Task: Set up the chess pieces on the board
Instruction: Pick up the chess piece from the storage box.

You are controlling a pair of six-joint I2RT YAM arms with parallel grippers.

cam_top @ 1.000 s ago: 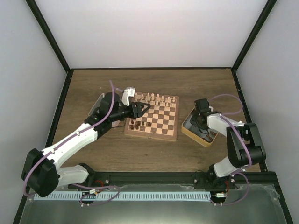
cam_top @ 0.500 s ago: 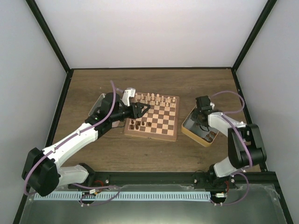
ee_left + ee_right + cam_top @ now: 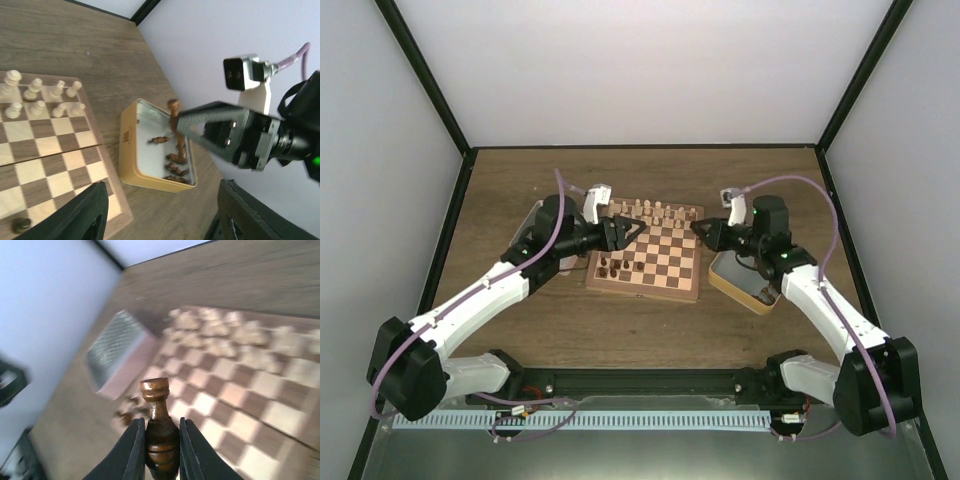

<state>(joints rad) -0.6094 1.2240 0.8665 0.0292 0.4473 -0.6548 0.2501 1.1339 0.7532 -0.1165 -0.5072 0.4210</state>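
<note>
The dark brown chessman (image 3: 154,402) is not yet on the board. It is pinched around its middle in the right gripper (image 3: 161,422), upright, with its knobbed head above the fingertips (image 3: 135,440). Seen from above, it hangs over the right rim of the chessboard (image 3: 645,293), just beside the yellow-sided tin (image 3: 127,150). More dark chessmen (image 3: 175,160) lie loose in that tin, a few others (image 3: 615,267) sit on the near left squares, and the cream chessmen (image 3: 650,210) line the far edge.

The likeliest trouble is at set-down. The piece is tiny and held only around its middle, so a slightly tilted descent or an early release could tip it over or leave it straddling two squares. The dark side's squares lie towards the left gripper (image 3: 622,232), which hangs over the left part of the board. Carrying the piece that way could bring the two arms together, or sweep down pieces already placed.

The right jaws are almost together, closed firmly on both sides of the chessman's middle. The left jaws stand roughly half apart with nothing between them, and they appear to touch nothing
</note>
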